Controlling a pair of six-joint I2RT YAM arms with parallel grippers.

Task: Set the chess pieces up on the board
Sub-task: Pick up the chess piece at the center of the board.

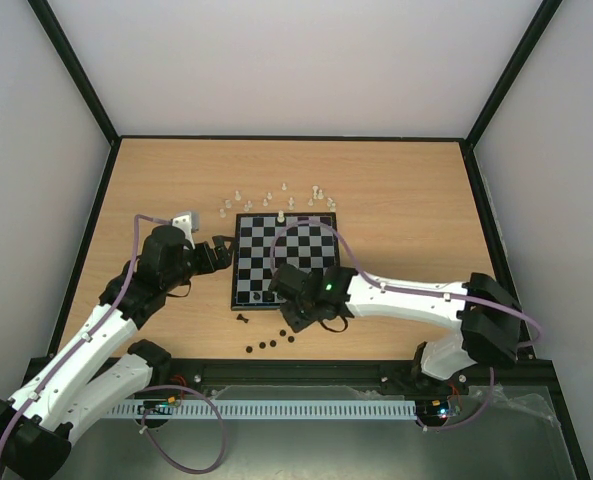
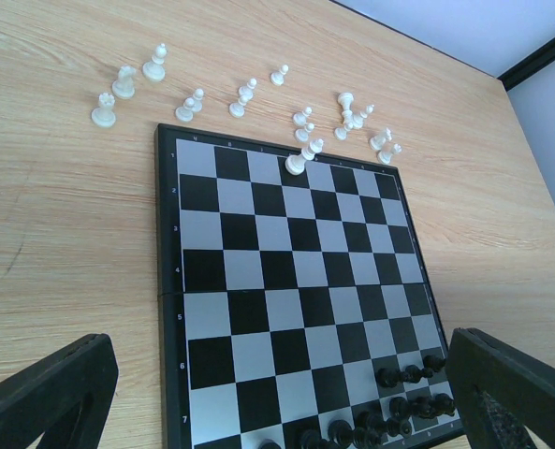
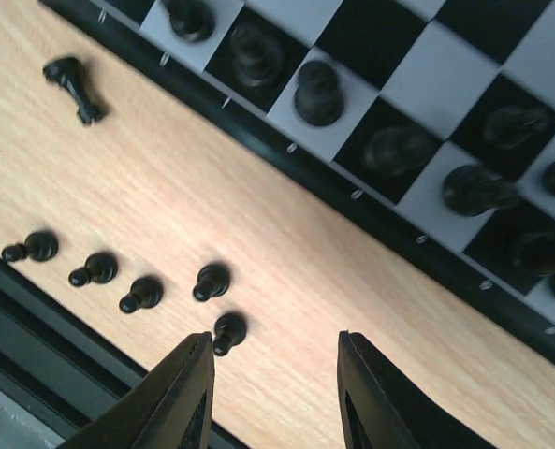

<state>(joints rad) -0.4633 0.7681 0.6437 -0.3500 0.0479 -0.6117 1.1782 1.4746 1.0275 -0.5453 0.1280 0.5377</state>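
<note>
Wooden tabletop [image 1: 396, 190] between pale walls. From above: board [image 1: 286, 262] central, white pieces [image 1: 276, 198] mostly scattered beyond its far edge, one white piece [image 1: 280, 216] on the far row. Left wrist: left tool [image 2: 277, 393] wide, empty, beside the board's left edge; black pieces [image 2: 408, 402] crowding part of the near rows. Right wrist: right tool [image 3: 275, 393] partly open, empty, near loose black pawns [image 3: 141, 293]. Probably under halfway, white side nearly untouched.

The desk [image 3: 286, 253] is showing pale wood grain (matt, smooth); the board [image 2: 258, 271] is matt black and pale grey, the black pieces [image 3: 318, 94] shining glossy, the fingers [image 3: 185, 398] looking matt plastic.
</note>
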